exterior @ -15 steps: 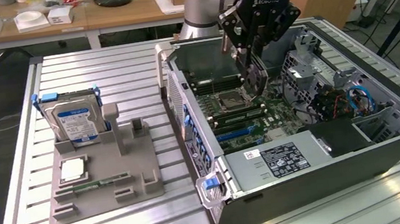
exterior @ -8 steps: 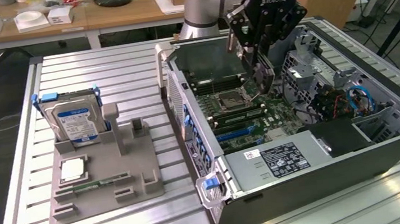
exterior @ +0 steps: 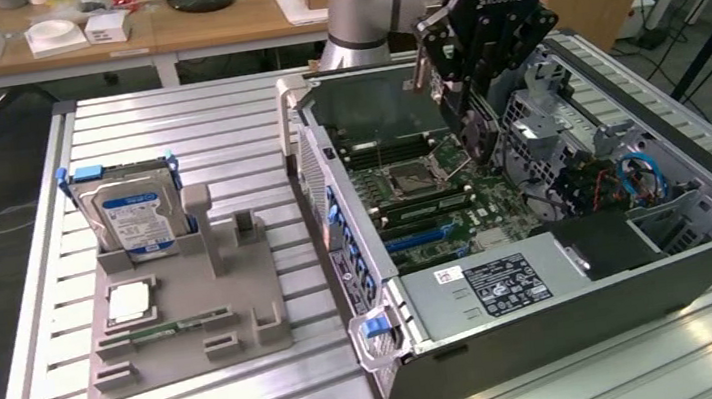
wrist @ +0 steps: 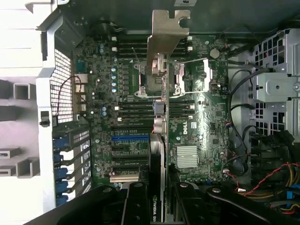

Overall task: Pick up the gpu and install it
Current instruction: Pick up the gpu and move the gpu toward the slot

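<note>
My tool (exterior: 477, 135) is pinched on the gpu (wrist: 161, 122), one finger on each flat face, so the card is seen edge-on between them in the wrist view. It hangs inside the open computer case (exterior: 685, 263), over the motherboard (exterior: 443, 195) and not seated in any slot. I judge its long axis to run level, crosswise to my fingers. In the exterior view that is roughly an 11-to-5 o'clock line. The silvery bracket (wrist: 167, 37) is at the far end, at the top of the wrist view, and the labelled end is at the bottom. What matters is how the card lies against the slots. The blue slot (wrist: 130, 138) sits at about 7 o'clock from my tool in the exterior view, close to the case's rear panel (exterior: 330, 212). Its length appears to run crosswise to the card's edge as I hold it. Outside the case, at about 9 o'clock on the worktop (exterior: 186, 118), the grey holder (exterior: 186, 355) carries the hard drive (exterior: 130, 220), well apart from me.
</note>
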Tool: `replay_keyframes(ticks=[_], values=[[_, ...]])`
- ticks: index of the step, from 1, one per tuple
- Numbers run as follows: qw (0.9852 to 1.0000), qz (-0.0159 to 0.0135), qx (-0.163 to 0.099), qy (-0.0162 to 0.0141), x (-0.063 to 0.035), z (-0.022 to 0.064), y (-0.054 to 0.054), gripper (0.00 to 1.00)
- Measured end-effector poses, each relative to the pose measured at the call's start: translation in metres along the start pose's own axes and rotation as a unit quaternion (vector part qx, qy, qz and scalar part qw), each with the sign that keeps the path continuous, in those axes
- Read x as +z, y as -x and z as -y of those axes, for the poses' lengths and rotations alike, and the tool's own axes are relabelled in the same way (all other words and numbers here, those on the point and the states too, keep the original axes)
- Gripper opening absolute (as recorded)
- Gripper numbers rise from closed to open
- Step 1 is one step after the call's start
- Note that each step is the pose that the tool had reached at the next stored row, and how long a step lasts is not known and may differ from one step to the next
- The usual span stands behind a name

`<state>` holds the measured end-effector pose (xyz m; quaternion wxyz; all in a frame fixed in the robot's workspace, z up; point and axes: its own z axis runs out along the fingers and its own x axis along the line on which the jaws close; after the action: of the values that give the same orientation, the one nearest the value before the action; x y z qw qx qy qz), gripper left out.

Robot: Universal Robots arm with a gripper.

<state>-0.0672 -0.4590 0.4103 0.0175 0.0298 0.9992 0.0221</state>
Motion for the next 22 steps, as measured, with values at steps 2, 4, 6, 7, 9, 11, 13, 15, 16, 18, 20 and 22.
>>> replay_keyframes(ticks=[2,4,6,7,9,11,13,15,16,18,20,22], values=[[1.0,0.0,0.0,0.0,0.0,0.0,0.0,0.26],[1.0,0.0,0.0,0.0,0.0,0.0,0.0,0.26],[1.0,-0.0003,-0.005,0.0002,0.0,0.0,0.0001,0.26],[1.0,-0.0005,-0.01,0.0003,0.0,0.0,0.0001,0.26],[0.9998,-0.0009,-0.019,0.0006,0.0001,0.0,0.0003,0.26],[0.9995,-0.0014,-0.031,0.001,0.0002,0.0,0.0004,0.26],[0.9992,-0.0019,-0.041,0.0013,0.0003,-0.0001,0.0005,0.26],[0.9987,-0.0023,-0.05,0.0017,0.0004,-0.0001,0.0009,0.26],[0.9985,-0.0025,-0.055,0.0019,0.0005,-0.0001,0.0012,0.26],[0.9979,-0.0029,-0.064,0.0022,0.0007,-0.0001,0.0017,0.26],[0.9973,-0.0033,-0.073,0.0025,0.0008,-0.0001,0.0023,0.26],[0.9965,-0.0038,-0.083,0.0028,0.0008,-0.0001,0.0027,0.26]])
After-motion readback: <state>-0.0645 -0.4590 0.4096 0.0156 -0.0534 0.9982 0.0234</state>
